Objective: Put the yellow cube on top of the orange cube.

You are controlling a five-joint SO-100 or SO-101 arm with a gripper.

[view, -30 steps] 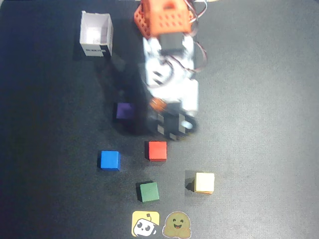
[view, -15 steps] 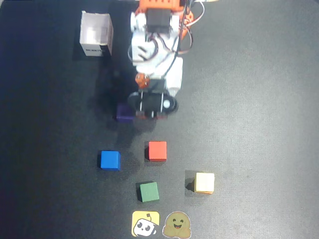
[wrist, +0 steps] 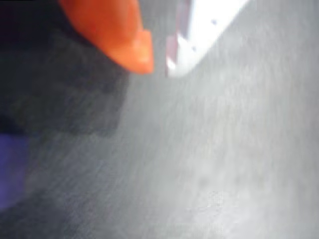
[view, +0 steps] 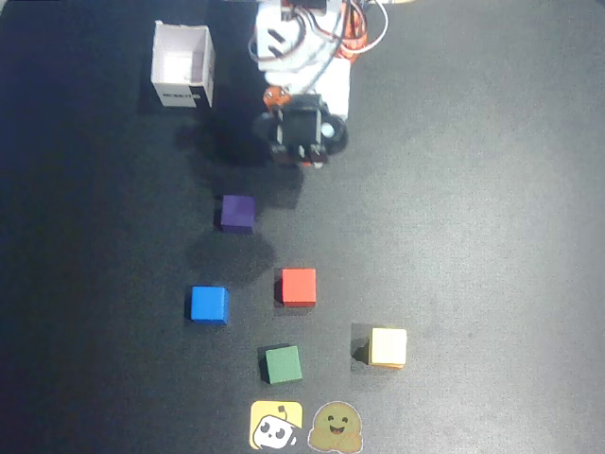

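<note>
Blurred wrist view, arm cut off
Fingers [wrist: 159, 62] smeared; purple cube [wrist: 11, 169] cropped at left edge; overhead crops arm [view: 301, 43] at top

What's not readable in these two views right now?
- Orange cube: overhead view, only a thin edge shows beneath the yellow cube; contact cannot be confirmed.
- Claw: wrist view, motion blur; the overhead view hides the tips under the arm.
- Purple cube: wrist view, cut off by the left edge, blurred.
- White box label: overhead view, too small.
</note>
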